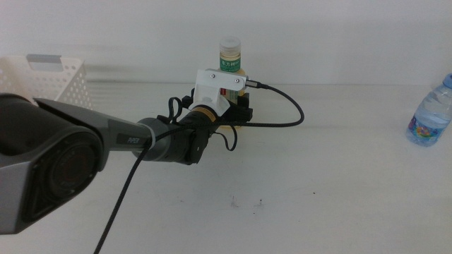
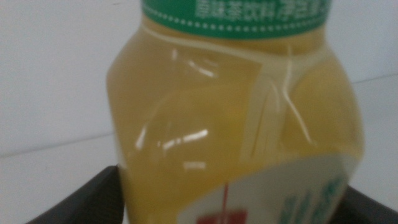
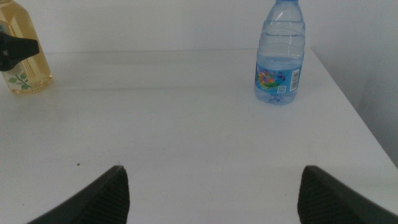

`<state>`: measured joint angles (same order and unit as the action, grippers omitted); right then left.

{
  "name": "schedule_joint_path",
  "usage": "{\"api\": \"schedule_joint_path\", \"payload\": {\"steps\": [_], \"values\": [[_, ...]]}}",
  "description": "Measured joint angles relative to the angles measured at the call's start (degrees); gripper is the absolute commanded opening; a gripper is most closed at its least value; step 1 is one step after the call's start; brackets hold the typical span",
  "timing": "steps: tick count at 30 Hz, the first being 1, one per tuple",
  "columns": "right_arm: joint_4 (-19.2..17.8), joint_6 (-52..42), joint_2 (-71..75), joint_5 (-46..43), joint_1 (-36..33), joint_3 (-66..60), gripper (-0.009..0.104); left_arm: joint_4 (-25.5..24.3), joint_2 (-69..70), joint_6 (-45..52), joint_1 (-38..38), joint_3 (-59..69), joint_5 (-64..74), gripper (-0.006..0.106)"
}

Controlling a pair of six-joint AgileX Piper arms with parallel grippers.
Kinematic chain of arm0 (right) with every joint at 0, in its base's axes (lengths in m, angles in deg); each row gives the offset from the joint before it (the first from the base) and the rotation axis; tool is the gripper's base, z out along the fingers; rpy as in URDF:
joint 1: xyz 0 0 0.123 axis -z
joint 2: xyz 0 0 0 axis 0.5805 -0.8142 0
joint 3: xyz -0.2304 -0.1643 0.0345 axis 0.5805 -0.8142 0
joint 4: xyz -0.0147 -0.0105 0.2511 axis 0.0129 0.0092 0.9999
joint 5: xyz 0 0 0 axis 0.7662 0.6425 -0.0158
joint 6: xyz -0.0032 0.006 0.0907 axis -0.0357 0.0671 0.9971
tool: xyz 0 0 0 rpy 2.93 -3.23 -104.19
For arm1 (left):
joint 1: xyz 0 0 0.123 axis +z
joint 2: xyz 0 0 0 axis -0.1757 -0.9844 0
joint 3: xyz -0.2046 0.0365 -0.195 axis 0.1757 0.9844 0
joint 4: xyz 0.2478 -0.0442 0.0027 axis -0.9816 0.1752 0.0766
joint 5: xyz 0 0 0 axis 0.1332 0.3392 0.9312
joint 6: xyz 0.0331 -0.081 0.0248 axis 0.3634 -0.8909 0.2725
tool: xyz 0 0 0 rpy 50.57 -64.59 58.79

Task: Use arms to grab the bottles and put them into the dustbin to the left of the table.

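Observation:
The yellow tea bottle (image 1: 231,56) with white cap and green label stands upright at the back middle of the table (image 1: 339,190). My left gripper (image 1: 236,113) has reached it from the left. In the left wrist view the bottle (image 2: 236,118) fills the picture, and the left gripper (image 2: 233,199) is open with one jaw on each side of its lower body. The clear blue-capped water bottle (image 1: 429,116) stands at the far right and shows in the right wrist view (image 3: 280,62). My right gripper (image 3: 214,193) is open and empty, raised over the table. The red soda can is out of view.
The white perforated dustbin (image 1: 49,77) stands at the back left, behind the left arm. A black cable (image 1: 282,116) loops from the left wrist camera over the table. The table's right edge (image 3: 354,112) runs close to the water bottle.

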<state>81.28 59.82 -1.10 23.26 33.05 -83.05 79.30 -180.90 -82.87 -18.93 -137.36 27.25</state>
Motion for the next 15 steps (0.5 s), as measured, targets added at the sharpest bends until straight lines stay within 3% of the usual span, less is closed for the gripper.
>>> {"api": "schedule_joint_path", "payload": {"steps": [15], "values": [[0.1,0.0,0.0,0.0,0.0,0.0,0.086,-0.1,-5.6,0.0,0.4,-7.4,-0.3,0.093]]}}
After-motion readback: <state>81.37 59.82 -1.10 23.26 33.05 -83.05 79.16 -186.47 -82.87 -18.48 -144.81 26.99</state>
